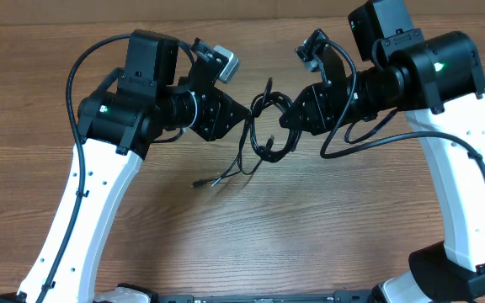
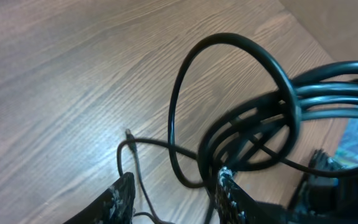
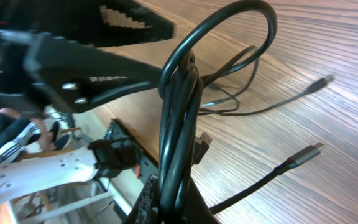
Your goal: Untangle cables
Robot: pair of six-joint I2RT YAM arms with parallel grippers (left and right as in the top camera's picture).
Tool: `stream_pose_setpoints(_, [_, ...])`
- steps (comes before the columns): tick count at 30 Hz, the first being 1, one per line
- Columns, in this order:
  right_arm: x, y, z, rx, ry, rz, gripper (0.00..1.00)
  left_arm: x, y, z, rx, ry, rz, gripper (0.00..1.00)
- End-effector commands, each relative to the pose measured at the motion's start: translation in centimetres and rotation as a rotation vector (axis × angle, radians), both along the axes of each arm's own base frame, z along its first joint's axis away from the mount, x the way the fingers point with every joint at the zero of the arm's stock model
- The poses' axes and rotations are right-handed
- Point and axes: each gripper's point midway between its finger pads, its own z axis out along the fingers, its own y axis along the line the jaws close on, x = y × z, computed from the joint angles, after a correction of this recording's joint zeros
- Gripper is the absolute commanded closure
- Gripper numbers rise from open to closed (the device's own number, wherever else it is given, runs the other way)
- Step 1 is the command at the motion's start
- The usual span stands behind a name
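Several thin black cables (image 1: 268,126) form one tangled bundle, and the strands overlap too closely to count. The bundle sits between the two gripper tips, over the middle of the wooden table (image 1: 310,236) and toward its far side. One wide loop (image 2: 241,40) arches clear of the knot. In the right wrist view, three plug ends can be counted: one (image 3: 309,149) on a strand running out over the table, a second (image 3: 324,80) farther off, and a third (image 3: 205,140) just beside the upright strands. From overhead, two loose tails (image 1: 200,181) trail away from the bundle and lie on the table on the left arm's side.

Two grippers meet at the bundle. The right gripper (image 1: 286,114) has its fingers pressed together on a sheaf of parallel strands (image 3: 179,112), which rise straight out of its jaws (image 3: 173,202). The left gripper (image 1: 244,114) has its two fingers moderately apart (image 2: 174,196). One thin strand crosses the gap between them without being pinched, and the bundle lies just beyond the fingertips. The right wrist view shows one toothed finger (image 3: 129,22) of the left gripper close beside the loop.

Two white arms (image 1: 91,210) (image 1: 461,185) reach in from the near corners of the table, one on each side of the bundle.
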Motion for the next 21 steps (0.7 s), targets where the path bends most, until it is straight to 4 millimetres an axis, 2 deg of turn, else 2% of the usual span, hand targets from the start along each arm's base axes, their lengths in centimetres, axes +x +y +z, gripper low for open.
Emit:
stream_pose_setpoints(1, [-1.0, 1.1, 1.3, 0.089, -0.012, 0.076, 0.96, 0.0, -0.1, 1.7, 0.028, -0.119, -0.055, 0.58])
stream_pose_setpoints(5, [-1.1, 1.2, 1.3, 0.095, -0.012, 0.08, 0.96, 0.2, -0.2, 2.0, 0.02, -0.135, -0.057, 0.58])
stream_pose_setpoints(10, [-1.9, 2.1, 2.4, 0.178, 0.017, 0.114, 0.96, 0.7, -0.4, 2.6, 0.008, -0.168, -0.058, 0.58])
stream_pose_setpoints(18, [-1.8, 2.2, 2.3, 0.18, 0.025, 0.113, 0.96, 1.1, -0.6, 3.1, -0.004, -0.196, -0.06, 0.58])
stream_pose_setpoints(21, [-1.3, 2.1, 1.6, 0.159, 0.035, 0.104, 0.96, 1.0, -0.8, 3.1, -0.004, -0.196, -0.064, 0.58])
